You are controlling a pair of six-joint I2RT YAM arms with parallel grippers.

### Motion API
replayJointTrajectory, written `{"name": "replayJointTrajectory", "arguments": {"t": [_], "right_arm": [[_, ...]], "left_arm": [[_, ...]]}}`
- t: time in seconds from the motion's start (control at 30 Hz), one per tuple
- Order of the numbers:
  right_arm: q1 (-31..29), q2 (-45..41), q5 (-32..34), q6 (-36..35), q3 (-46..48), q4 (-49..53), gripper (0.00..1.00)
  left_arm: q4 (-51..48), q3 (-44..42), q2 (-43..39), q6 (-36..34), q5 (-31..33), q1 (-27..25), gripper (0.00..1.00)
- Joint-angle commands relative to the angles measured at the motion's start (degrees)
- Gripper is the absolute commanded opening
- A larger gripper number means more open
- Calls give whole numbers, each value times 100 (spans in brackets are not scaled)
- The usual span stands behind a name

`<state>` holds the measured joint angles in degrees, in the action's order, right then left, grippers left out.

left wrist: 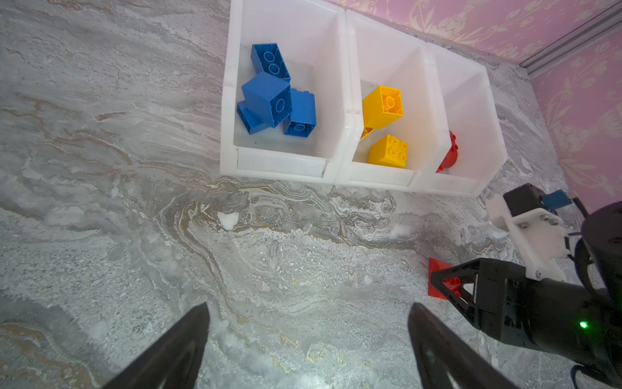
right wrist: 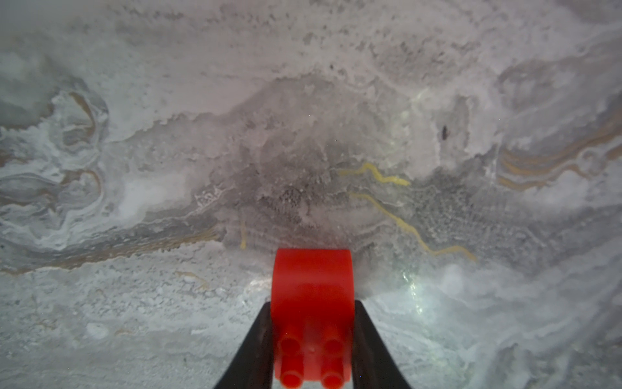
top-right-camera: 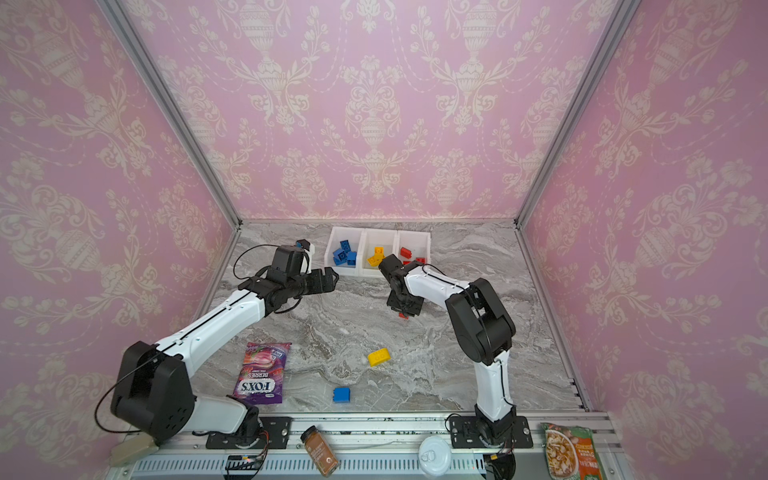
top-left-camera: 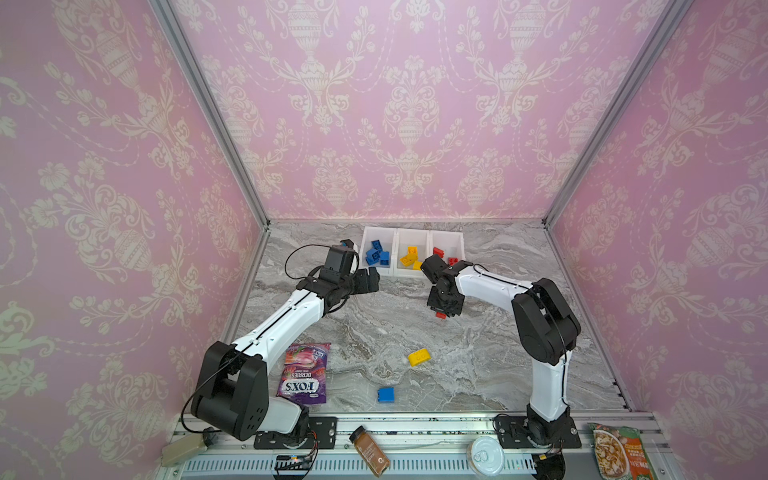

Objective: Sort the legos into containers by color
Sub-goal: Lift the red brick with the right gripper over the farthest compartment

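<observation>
Closest to the front edge of the grey marbled bench lies a small square blue plastic brick. Just beyond it is an oblong yellow plastic brick, its long axis running roughly along that edge and about midway between the two arm bases. A purple candy bag lies towards the front left corner.

Mid-bench, the right gripper points down, and its jaws press both sides of a small red plastic studded brick. The brick seems to sit on the bench surface, studs up toward the wrist. The left gripper hovers to the left of it with jaws spread wide and nothing between them.

At the far edge stand three joined white plastic bins, holding blue, yellow and red bricks from left to right. The red one lies almost straight beyond the right gripper. The move ahead is therefore likely a lift and a short carry toward the far edge, clearing the bin's front wall. The right arm is the nearer one for this.
</observation>
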<state>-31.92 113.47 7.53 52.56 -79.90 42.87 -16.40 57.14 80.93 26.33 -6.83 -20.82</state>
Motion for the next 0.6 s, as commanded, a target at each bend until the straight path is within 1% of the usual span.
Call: {"name": "replayJointTrajectory", "arguments": {"t": [0.0, 0.1, 0.23, 0.3, 0.43, 0.57], "right_arm": [[-27, -263, 266, -158, 49, 251, 19], [-25, -469, 418, -395, -88, 366, 20], [8, -579, 771, -770, -621, 699, 20], [77, -573, 809, -936, -867, 745, 21], [334, -297, 819, -1317, -1543, 817, 21], [607, 180, 806, -1701, -2298, 814, 21]], "left_arm": [[65, -232, -167, 167, -154, 30, 95], [83, -437, -191, 188, -174, 30, 95], [123, -672, -217, 223, -202, 29, 96], [150, -758, -226, 248, -213, 28, 96], [181, -845, -257, 285, -239, 32, 96], [138, -899, -296, 285, -220, 25, 97]]}}
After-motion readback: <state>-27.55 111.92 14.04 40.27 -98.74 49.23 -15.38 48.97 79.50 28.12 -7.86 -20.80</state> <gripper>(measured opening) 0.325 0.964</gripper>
